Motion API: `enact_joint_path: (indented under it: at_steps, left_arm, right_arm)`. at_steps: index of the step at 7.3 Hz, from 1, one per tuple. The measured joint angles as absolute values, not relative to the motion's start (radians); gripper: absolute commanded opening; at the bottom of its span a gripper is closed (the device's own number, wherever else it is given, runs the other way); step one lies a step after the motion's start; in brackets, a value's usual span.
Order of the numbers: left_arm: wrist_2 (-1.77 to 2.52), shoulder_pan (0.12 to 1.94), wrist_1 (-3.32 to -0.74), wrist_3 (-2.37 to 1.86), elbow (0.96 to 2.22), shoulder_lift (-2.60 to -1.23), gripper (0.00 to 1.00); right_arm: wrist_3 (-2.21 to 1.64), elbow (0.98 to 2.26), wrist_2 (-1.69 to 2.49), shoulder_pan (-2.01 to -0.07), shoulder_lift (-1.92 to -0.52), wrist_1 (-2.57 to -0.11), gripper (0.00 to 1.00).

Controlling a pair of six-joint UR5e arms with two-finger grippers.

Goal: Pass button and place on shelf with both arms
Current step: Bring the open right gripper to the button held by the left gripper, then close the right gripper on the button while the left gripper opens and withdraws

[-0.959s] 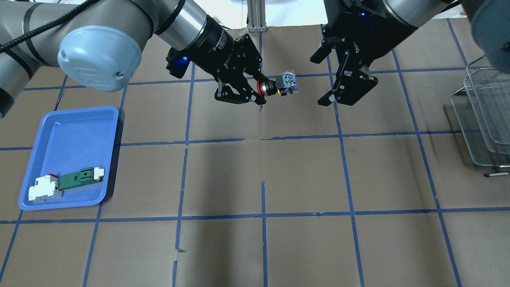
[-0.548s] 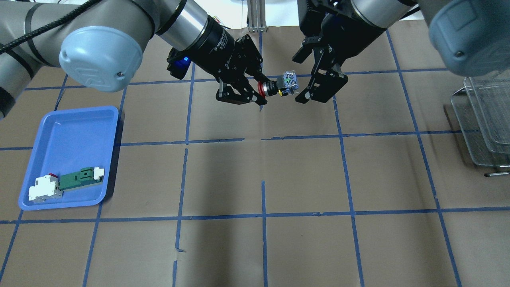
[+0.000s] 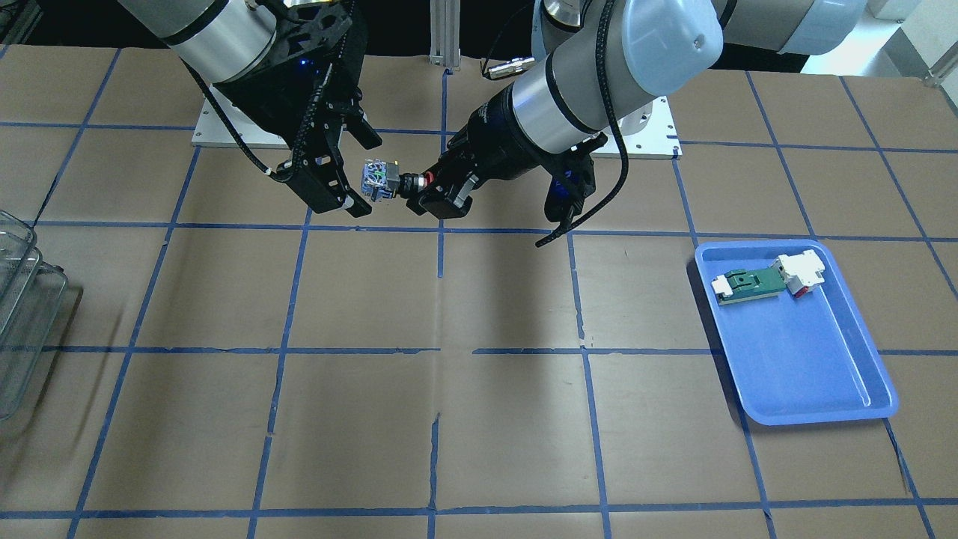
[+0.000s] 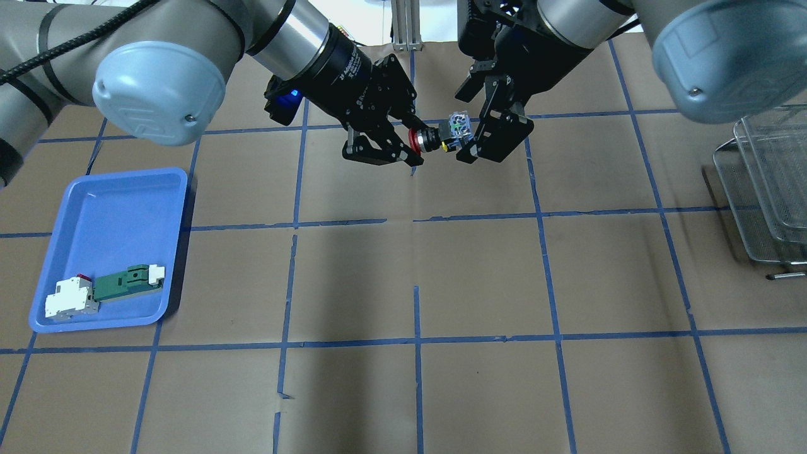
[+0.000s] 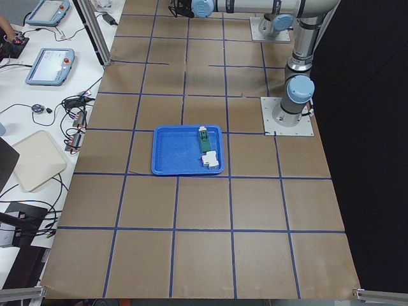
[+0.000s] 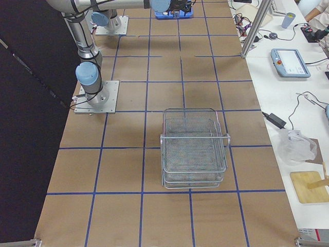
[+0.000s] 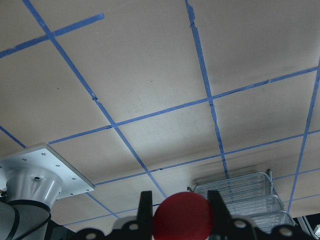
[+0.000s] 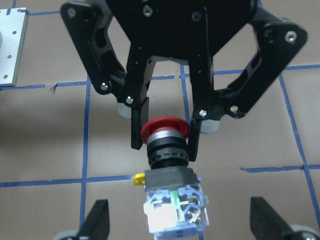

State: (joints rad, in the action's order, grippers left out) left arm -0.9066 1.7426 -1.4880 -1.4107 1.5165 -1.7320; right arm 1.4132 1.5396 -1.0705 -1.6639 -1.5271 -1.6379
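The button (image 4: 441, 135), with a red cap, black collar and blue-grey block, hangs level above the table's far middle. My left gripper (image 4: 413, 140) is shut on its red cap, as the right wrist view (image 8: 165, 131) and front view (image 3: 423, 183) show. My right gripper (image 4: 460, 128) is open, and its fingers (image 8: 95, 222) stand apart on either side of the button's contact block (image 8: 172, 205) without touching it. The shelf (image 4: 769, 183) is a tiered wire-mesh rack at the table's right edge, also in the exterior right view (image 6: 194, 146).
A blue tray (image 4: 113, 208) at the left holds a green-and-white module (image 4: 126, 282) and a white block. Blue tape lines grid the brown table. The arms' base plate (image 3: 209, 135) lies at the far edge.
My right gripper has moved left, still open, until its fingers flank the button's contact block. My left gripper has held still with the button.
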Motion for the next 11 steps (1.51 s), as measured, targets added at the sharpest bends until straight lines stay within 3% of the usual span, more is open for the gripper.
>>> enact_joint_path:
  at_steps: [1, 2, 3, 4, 6, 8, 9, 11]
  left_arm:
    - [-0.902, 1.743, -1.488, -1.411, 1.517, -1.730, 0.00]
    - [-0.895, 1.743, -1.488, -1.412, 1.517, -1.727, 0.00]
    - [-0.891, 1.743, -1.488, -1.413, 1.517, -1.725, 0.00]
    - [-0.889, 1.743, -1.488, -1.413, 1.517, -1.724, 0.00]
    - [-0.888, 1.743, -1.488, -1.413, 1.517, -1.722, 0.00]
    - [-0.890, 1.743, -1.488, -1.412, 1.517, -1.720, 0.53]
    - [-0.894, 1.743, -1.488, -1.410, 1.519, -1.717, 0.94]
    - [-0.900, 1.743, -1.487, -1.407, 1.520, -1.704, 0.95]
  right_arm:
    - [1.413, 1.537, -1.072, -1.674, -1.525, -1.638, 0.79]
    - [1.419, 1.538, -1.073, -1.680, -1.525, -1.639, 0.51]
    - [1.427, 1.540, -1.075, -1.683, -1.526, -1.639, 0.36]
    - [1.432, 1.540, -1.082, -1.684, -1.528, -1.639, 0.28]
    - [1.437, 1.534, -1.099, -1.684, -1.533, -1.638, 0.26]
    - [1.443, 1.532, -1.103, -1.684, -1.535, -1.638, 0.25]
    - [1.445, 1.532, -1.103, -1.684, -1.535, -1.638, 0.25]
    - [1.448, 1.532, -1.103, -1.684, -1.536, -1.637, 0.25]
